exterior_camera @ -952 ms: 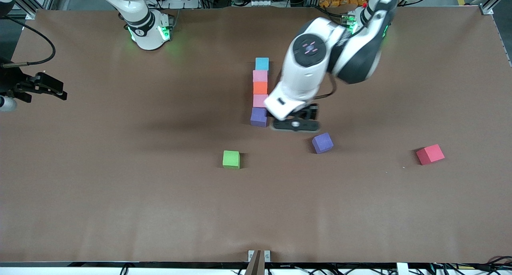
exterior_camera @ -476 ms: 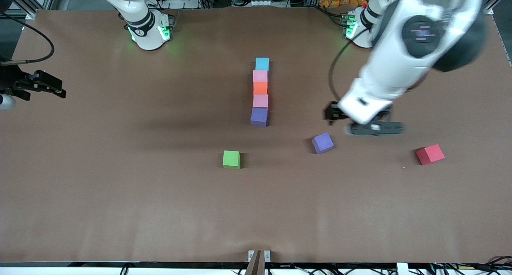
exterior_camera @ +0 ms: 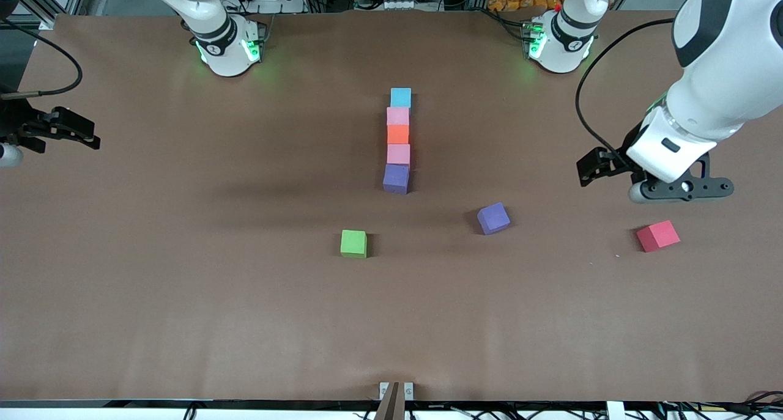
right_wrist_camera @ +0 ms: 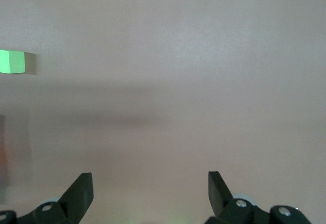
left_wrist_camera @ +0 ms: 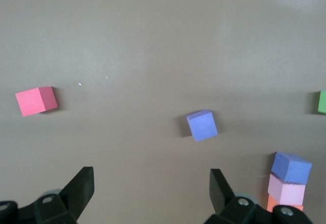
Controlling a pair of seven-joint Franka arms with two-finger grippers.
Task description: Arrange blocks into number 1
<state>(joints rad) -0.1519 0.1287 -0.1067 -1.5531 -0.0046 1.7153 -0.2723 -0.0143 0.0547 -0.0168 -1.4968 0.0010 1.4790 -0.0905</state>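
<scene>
You are looking down on a brown counter (exterior_camera: 183, 322) with an arm at each end. Five blocks lie in a straight line at the middle, each touching the next: light blue block (exterior_camera: 400, 96) nearest the arm bases, then pink block (exterior_camera: 397, 115), orange block (exterior_camera: 397, 134), a second pink block (exterior_camera: 398, 154), and purple block (exterior_camera: 396, 178) nearest the front camera, set slightly askew. The line already reads as the digit one, so the task looks finished or nearly so.

Your left end effector (exterior_camera: 679, 189) hangs released and empty over bare counter toward the left arm's end, high up and off to the side of the red cube (exterior_camera: 657, 235). Your right end effector (exterior_camera: 73, 132) waits at the right arm's end, fingers spread, holding nothing.

If you want a tidier digit, the next move would be squaring up the purple end block. A spare purple cube (exterior_camera: 493, 217) and a green cube (exterior_camera: 353, 243) lie loose, nearer the front camera than the line and well apart from it. Nothing blocks access to the line.
</scene>
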